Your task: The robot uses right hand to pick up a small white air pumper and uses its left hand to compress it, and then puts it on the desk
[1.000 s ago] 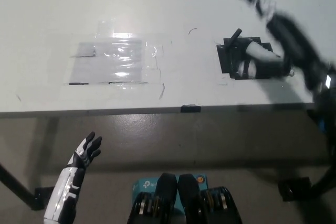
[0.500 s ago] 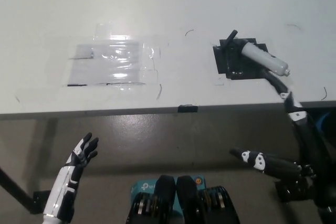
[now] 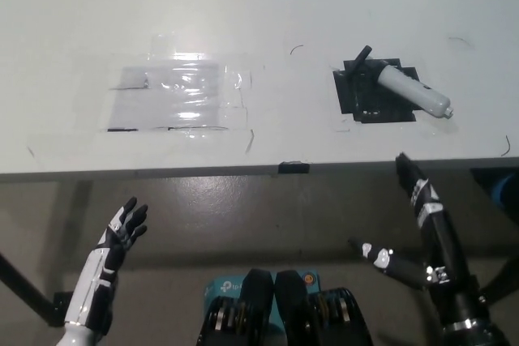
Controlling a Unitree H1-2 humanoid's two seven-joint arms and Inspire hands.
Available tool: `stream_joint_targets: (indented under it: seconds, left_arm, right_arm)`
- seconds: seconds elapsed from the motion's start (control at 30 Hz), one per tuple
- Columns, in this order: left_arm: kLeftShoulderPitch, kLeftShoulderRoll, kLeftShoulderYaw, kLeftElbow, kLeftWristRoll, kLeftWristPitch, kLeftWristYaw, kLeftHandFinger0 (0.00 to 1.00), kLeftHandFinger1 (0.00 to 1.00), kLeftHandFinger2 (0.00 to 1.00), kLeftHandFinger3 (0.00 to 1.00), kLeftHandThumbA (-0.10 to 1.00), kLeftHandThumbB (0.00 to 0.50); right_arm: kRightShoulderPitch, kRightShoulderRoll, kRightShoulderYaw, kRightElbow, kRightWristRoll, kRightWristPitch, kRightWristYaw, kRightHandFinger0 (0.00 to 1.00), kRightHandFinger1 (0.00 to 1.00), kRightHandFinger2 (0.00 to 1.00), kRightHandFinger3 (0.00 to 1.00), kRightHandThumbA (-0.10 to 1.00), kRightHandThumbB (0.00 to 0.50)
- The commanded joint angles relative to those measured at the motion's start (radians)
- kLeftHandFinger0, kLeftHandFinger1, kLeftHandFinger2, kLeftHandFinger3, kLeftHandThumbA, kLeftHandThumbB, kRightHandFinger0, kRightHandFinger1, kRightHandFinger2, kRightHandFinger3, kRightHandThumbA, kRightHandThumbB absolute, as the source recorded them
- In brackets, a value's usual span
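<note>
Now pumper [image 3: 409, 92] on desk [image 3: 268, 6], beyond open right robot hand [image 3: 413, 224].

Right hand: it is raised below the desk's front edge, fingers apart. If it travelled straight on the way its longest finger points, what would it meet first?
Probably the desk's front edge, just beyond the right hand. Depth is unclear; if it passes above, the air pumper lies roughly further on.

Matte white desk top [image 3: 268, 6]. Small white cylindrical air pumper [image 3: 412, 92] with a black handle, on a black square patch [image 3: 365, 103]. Clear glossy tape sheet [image 3: 180, 95], glare streaks, grey beneath. White left hand [image 3: 122, 232] with black fingers; black right hand [image 3: 409, 224] with white marks. Grey-brown floor [image 3: 243, 216].
</note>
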Motion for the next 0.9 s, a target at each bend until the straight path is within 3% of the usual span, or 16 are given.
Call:
stream_joint_targets:
  seconds: [0.0, 0.1, 0.67, 0.87]
  left_arm:
    - [-0.017, 0.004, 0.012, 0.000, -0.078, 0.020, -0.026, 1.00, 1.00, 1.00, 1.00, 1.00, 0.093]
    - [-0.034, 0.006, 0.023, 0.030, -0.080, 0.011, -0.017, 1.00, 1.00, 1.00, 1.00, 1.00, 0.073]
    - [-0.083, 0.017, 0.038, 0.111, -0.090, 0.023, -0.024, 1.00, 1.00, 1.00, 1.00, 1.00, 0.121]
    - [-0.057, 0.002, 0.041, 0.125, -0.083, 0.016, -0.013, 1.00, 1.00, 1.00, 1.00, 1.00, 0.095]
  right_arm:
    - [-0.028, 0.005, -0.005, 0.093, 0.051, -0.122, -0.042, 1.00, 1.00, 1.00, 1.00, 0.94, 0.193]
    - [-0.042, 0.002, 0.006, 0.176, 0.035, -0.141, -0.049, 1.00, 1.00, 1.00, 1.00, 0.95, 0.233]
    - [-0.074, -0.038, 0.080, 0.269, -0.041, -0.151, -0.144, 1.00, 1.00, 1.00, 1.00, 0.97, 0.191]
    - [-0.064, -0.049, 0.099, 0.260, -0.035, -0.151, -0.139, 1.00, 1.00, 1.00, 1.00, 0.96, 0.189]
